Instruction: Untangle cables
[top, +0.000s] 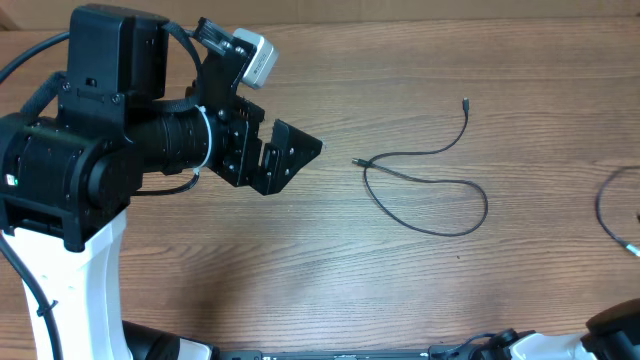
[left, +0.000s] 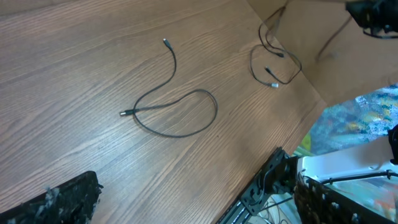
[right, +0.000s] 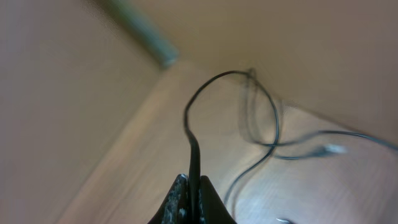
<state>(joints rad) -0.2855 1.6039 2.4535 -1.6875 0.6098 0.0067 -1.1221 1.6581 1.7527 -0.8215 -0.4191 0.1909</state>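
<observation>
One thin black cable (top: 430, 185) lies alone in a loose loop on the wooden table (top: 300, 260), a small plug at each end; in the left wrist view this cable (left: 177, 115) sits mid-frame. My left gripper (top: 272, 155) hangs open and empty to the left of it, well apart; one of its fingers (left: 59, 202) shows at the bottom left. My right gripper (right: 191, 190) is shut on another black cable (right: 193, 146), which rises from the jaws and curves back down. More cables (left: 273, 62) lie bunched at the table's far right.
A cardboard wall (left: 348, 68) stands beside the bunched cables. The table's edge (left: 273, 155) runs close by, with a black frame and clutter beyond it. A piece of cable (top: 603, 210) shows at the overhead view's right edge.
</observation>
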